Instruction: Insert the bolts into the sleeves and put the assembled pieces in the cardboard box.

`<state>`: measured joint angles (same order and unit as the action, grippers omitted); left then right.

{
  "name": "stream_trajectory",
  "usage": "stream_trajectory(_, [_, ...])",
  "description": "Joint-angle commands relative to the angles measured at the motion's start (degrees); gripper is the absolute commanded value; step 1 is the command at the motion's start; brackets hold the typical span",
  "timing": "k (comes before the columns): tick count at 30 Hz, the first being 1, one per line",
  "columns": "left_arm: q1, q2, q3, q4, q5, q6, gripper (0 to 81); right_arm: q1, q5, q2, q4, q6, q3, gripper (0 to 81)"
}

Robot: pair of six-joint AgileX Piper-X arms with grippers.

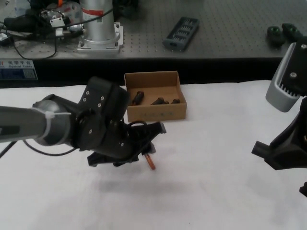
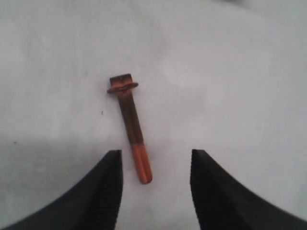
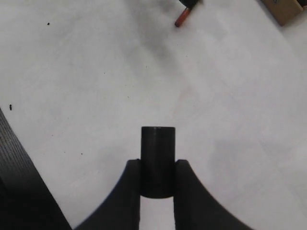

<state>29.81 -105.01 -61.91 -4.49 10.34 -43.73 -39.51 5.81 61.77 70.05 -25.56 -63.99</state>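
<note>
Left gripper (image 2: 156, 154) hung over one copper-coloured bolt (image 2: 130, 129), and its fingers were open. The bolt lay flat on the white worktop (image 1: 216, 191), tip end between the fingers and touching neither, head pointing away. Right gripper (image 3: 158, 165) had its fingers clamped on one black sleeve (image 3: 158, 148), whose end stuck out past the fingertips. One cardboard box (image 1: 156, 114) sat beyond the bolt and held about three dark pieces (image 1: 158, 101), which were hard to make out. In the high view the left arm hid most of the bolt, and the right arm was cut off at the edge.

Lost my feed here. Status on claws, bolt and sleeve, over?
Left claw open, straddling tip of bolt, flat on cloth. Right claw shut on sleeve. Cardboard box holds dark pieces. Nothing seen between bolt and sleeve.
</note>
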Motion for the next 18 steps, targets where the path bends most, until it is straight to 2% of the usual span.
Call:
stream_trajectory(1, [0.2,-1.1,-1.4,0.3,-1.1,-0.8,33.9,0.0,0.8,-0.6,0.0,0.3,-0.1,2.2])
stream_trajectory(7, [0.2,-3.8,-4.5,-0.2,-1.1,-0.8,33.6,0.0,0.8,-0.6,0.0,0.3,-0.1,2.2])
stream_trajectory(12, [0.2,-4.5,-6.0,-0.7,-3.0,-0.4,26.6,0.1,0.8,-0.6,0.0,0.3,-0.1,2.2])
stream_trajectory(18, [0.2,-4.5,-6.0,-3.0,-4.1,0.6,26.4,1.0,0.8,-0.6,0.0,0.3,-0.1,2.2])
